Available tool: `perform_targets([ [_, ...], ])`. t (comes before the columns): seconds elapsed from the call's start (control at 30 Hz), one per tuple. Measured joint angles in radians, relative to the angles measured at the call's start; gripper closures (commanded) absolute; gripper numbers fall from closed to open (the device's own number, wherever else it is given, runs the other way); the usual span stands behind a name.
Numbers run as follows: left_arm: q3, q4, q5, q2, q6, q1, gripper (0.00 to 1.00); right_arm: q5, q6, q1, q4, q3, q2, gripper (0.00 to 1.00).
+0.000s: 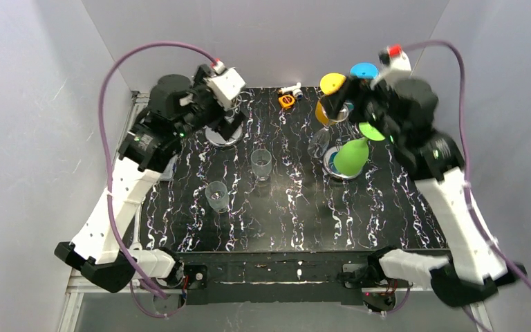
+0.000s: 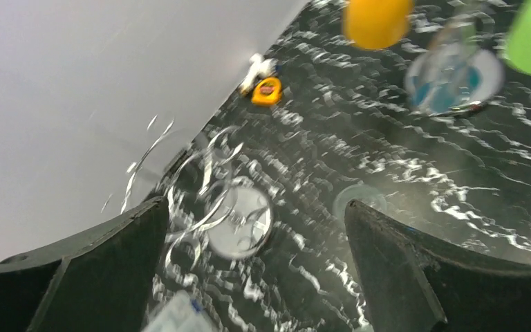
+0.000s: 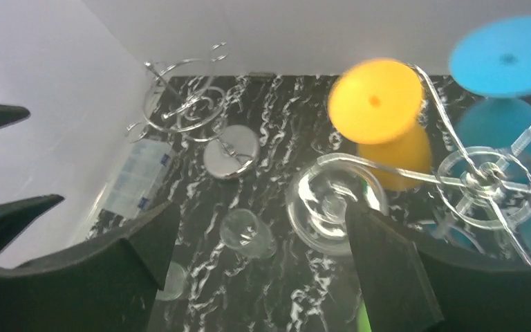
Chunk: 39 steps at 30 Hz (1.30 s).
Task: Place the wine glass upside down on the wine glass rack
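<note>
A clear wine glass [image 1: 320, 143] [image 3: 332, 207] hangs upside down, its foot resting on a wire arm of the wine glass rack [image 3: 487, 176]. The rack's chrome base [image 1: 339, 166] stands at the back right of the table. My right gripper [image 1: 335, 104] [image 3: 259, 228] is open just above the glass and holds nothing. Its right finger [image 3: 387, 277] covers part of the glass foot. My left gripper [image 1: 227, 123] [image 2: 256, 214] is open and has nothing in it. It hovers over a second, bare wire rack [image 2: 238, 221] [image 1: 225, 136] at the back left.
Yellow [image 1: 330, 86], blue [image 1: 364, 70] and green [image 1: 352, 155] glasses hang on the right rack. Two clear tumblers [image 1: 261, 164] [image 1: 216, 196] stand mid-table. A small orange item [image 1: 287, 100] lies by the back wall. A clear plastic box lies at the left edge. Walls close in on three sides.
</note>
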Motion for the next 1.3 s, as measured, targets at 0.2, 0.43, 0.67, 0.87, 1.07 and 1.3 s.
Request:
perform_targets([
  [0.2,0.077,-0.105,0.003,0.014,-0.163,0.258,0.02,0.142,-0.028,0.295,-0.134,0.525,0.429,0.02],
  [0.43,0.069,-0.161,0.042,0.037,-0.304,0.423,0.02,0.215,-0.059,0.457,-0.316,0.827,0.76,0.01],
  [0.67,0.053,-0.195,0.079,0.055,-0.364,0.512,0.02,0.314,-0.057,0.505,-0.381,0.743,0.778,0.01],
  [0.87,0.013,-0.212,0.124,0.048,-0.38,0.511,0.02,0.312,0.0,0.553,-0.351,0.215,0.455,0.03],
  [1.07,0.0,-0.215,0.14,0.026,-0.374,0.511,0.02,0.309,0.128,0.547,-0.335,-0.145,0.14,0.18],
  [1.3,0.0,-0.21,0.151,-0.029,-0.369,0.511,0.02,0.396,0.37,0.572,-0.299,-0.55,-0.095,0.32],
])
